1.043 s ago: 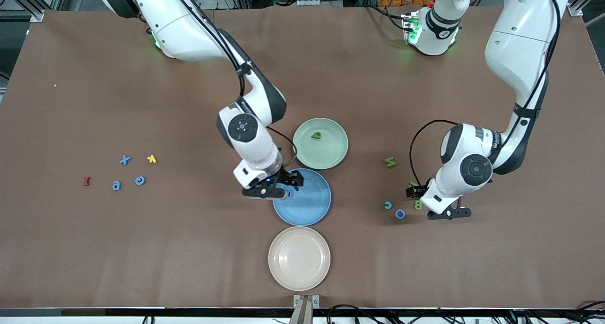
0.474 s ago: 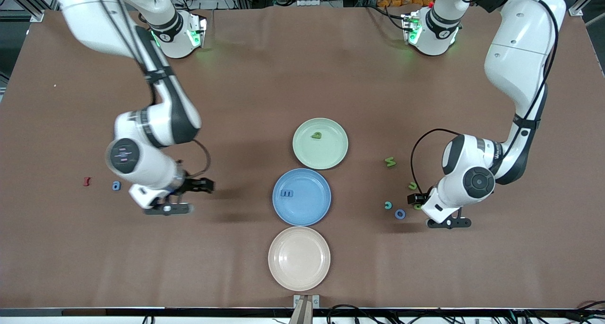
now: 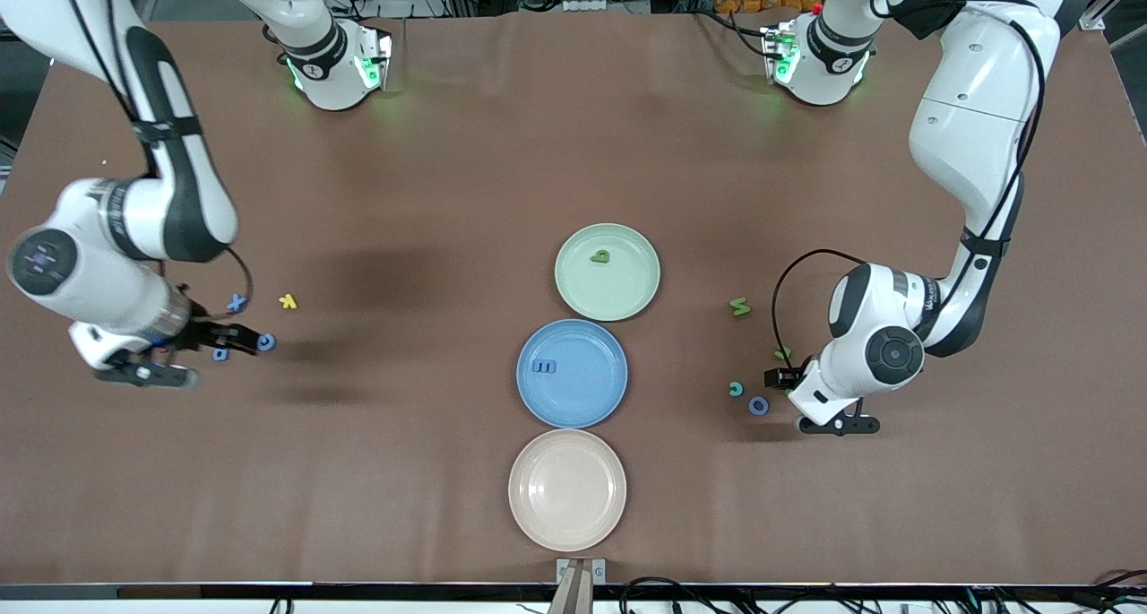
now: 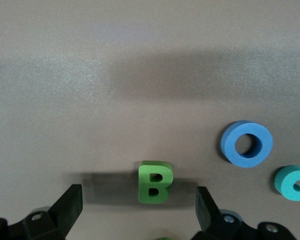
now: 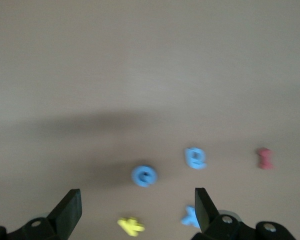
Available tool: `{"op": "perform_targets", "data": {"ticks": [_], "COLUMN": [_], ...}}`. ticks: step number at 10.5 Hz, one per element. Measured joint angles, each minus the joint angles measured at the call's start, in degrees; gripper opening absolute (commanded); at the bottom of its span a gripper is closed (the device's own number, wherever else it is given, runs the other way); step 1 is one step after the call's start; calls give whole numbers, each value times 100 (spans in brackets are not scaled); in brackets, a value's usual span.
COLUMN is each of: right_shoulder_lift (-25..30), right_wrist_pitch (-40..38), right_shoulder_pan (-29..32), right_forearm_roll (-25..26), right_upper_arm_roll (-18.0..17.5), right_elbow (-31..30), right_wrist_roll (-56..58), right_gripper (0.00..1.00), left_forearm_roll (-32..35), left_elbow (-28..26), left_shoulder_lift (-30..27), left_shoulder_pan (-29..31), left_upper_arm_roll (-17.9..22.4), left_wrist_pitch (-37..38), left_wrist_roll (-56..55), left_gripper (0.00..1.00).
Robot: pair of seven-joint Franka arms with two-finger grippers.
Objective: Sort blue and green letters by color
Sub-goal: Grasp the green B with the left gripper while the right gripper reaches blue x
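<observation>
Three plates stood in a row at the middle of the table (image 3: 448, 148). The green plate (image 3: 627, 305) was farthest from the front camera, the blue plate (image 3: 587, 399) came next, and the beige plate (image 3: 567, 515) was nearest. A green letter (image 3: 599, 256) lay on the green plate and a blue E (image 3: 543, 366) lay on the blue plate.

The right gripper (image 3: 202, 341) was over the group of letters toward the right arm's end of the table, its fingers (image 5: 67, 212) spread apart and holding nothing. Under and around it lay the blue X (image 3: 237, 303), the blue c (image 3: 266, 341) and the blue a (image 3: 220, 354), with a yellow letter (image 3: 288, 302) just beside the X. In the right wrist view the c (image 5: 144, 176), the a (image 5: 195, 158), the X (image 5: 191, 216) and the yellow letter (image 5: 130, 226) showed, and a dark red letter (image 5: 264, 158) lay apart from them.

The left gripper (image 3: 793, 390) was low over the letters toward the left arm's end, fingers (image 4: 70, 205) wide apart and holding nothing. In the left wrist view a green B (image 4: 154, 182) lay on the table between the open fingers, with a blue ring (image 4: 246, 144) and a teal c (image 4: 292, 183) beside it. In the front view the ring (image 3: 759, 406) and the teal c (image 3: 736, 388) sat near the gripper, a small green letter (image 3: 783, 353) lay just beside the arm, and a green N (image 3: 739, 307) lay farther from the camera.
</observation>
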State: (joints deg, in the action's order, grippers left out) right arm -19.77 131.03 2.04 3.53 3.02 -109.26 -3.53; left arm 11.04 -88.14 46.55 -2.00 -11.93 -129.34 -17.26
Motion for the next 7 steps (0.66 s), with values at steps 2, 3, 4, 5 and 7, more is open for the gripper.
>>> {"op": "perform_targets", "data": {"ticks": [2,3,4,5,7], "right_shoulder_lift": [292,397,472,517,533], "right_wrist_pitch": [102,131,156,313,1058], "right_shoulder_pan": [448,569,655,718,825], "right_forearm_roll": [51,57,60,62,62], "right_upper_arm_roll": [2,2,0,-1,-3], "right_elbow": [-481,-696,-905,-1142,-1707], "right_wrist_roll": [-158,-487,-829,-1066,-1325], "right_gripper": [100,100,100,100,100], "left_forearm_roll": [0,0,0,0,0], "left_elbow": [13,29,61,92,108], "left_shoulder_lift": [6,4,3,0,-1], "left_shoulder_pan": [-3,-4,-10,-17,-21], "left_upper_arm_roll": [-2,-16,-36,-42,-47], "left_wrist_pitch": [7,8,33,60,71], "left_wrist_roll": [3,4,4,4,4], "left_gripper": [0,0,0,0,0]}}
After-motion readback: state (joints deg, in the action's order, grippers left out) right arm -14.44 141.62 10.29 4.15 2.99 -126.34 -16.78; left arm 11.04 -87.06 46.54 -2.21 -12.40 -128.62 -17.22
